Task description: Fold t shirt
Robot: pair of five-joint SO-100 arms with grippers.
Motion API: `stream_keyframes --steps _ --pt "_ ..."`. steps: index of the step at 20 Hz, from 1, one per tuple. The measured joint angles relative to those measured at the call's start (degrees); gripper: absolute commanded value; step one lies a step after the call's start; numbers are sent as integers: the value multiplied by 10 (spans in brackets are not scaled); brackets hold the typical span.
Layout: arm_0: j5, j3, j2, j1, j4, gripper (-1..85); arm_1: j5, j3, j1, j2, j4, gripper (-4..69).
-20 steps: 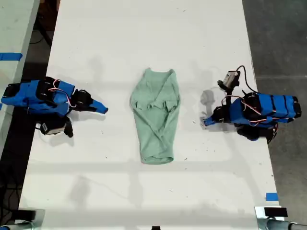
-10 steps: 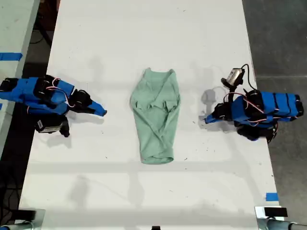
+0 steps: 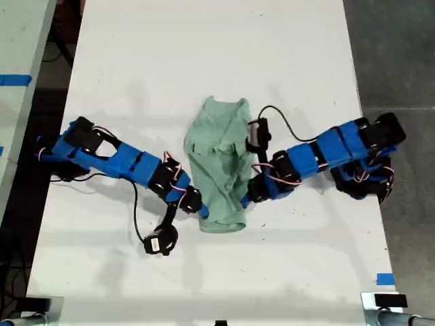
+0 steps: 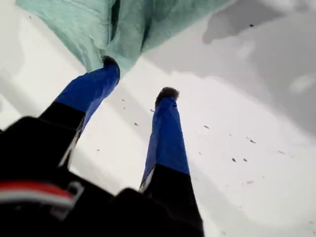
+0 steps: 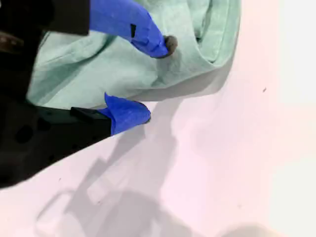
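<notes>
The t shirt (image 3: 221, 163) lies lengthwise on the middle of the white table, pale mint-green and wrinkled, with its sleeves folded in. Its neckline is toward the exterior view's top. My first gripper (image 3: 198, 209) reaches in from the exterior view's left to the shirt's lower side edge. It is open (image 4: 139, 76), one fingertip (image 4: 111, 61) touching the t shirt (image 4: 74, 24) and the other over bare table. My second gripper (image 3: 246, 200) comes from the exterior view's right, open (image 5: 154, 79). One of its fingers is above the t shirt (image 5: 98, 69) and the other at the cloth's edge near the hem.
The white table (image 3: 204, 54) extends well beyond the shirt toward the exterior view's top and bottom. A blue tape mark (image 3: 385, 278) sits near the exterior view's lower right corner. Dark floor (image 3: 401, 54) borders the table on the exterior view's right, and another pale surface (image 3: 20, 41) on its left.
Both arms have stretched out from the table's sides to the shirt's lower half. Each gripper now stands open at a side edge of the cloth. The shirt itself has not moved.
</notes>
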Motion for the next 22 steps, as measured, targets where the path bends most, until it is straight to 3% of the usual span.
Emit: stream_keyframes --steps 3,4,5,6,10,14,16,19,22 --pt "18 -44 -38 0 -54 156 -18 -125 -14 -134 -1 177" --pt "21 -47 -47 0 -62 90 -18 -147 -17 -157 -1 165" --pt "26 -48 -58 0 -69 0 -18 -157 -19 -171 3 34" --pt "29 -48 -71 0 -76 -1 -22 -163 -19 -186 -4 4" --pt "28 -57 -95 13 -102 -1 -18 -196 -36 -229 -31 4" --pt "36 -50 -2 23 -40 -1 -72 -350 -29 -209 78 3" --pt "67 -43 85 -31 11 -1 -112 -356 29 -142 83 3" --pt "105 -43 155 -182 62 -1 -167 -347 172 -77 83 2" --pt "142 -41 140 -338 69 -1 -207 -287 308 -73 66 2"
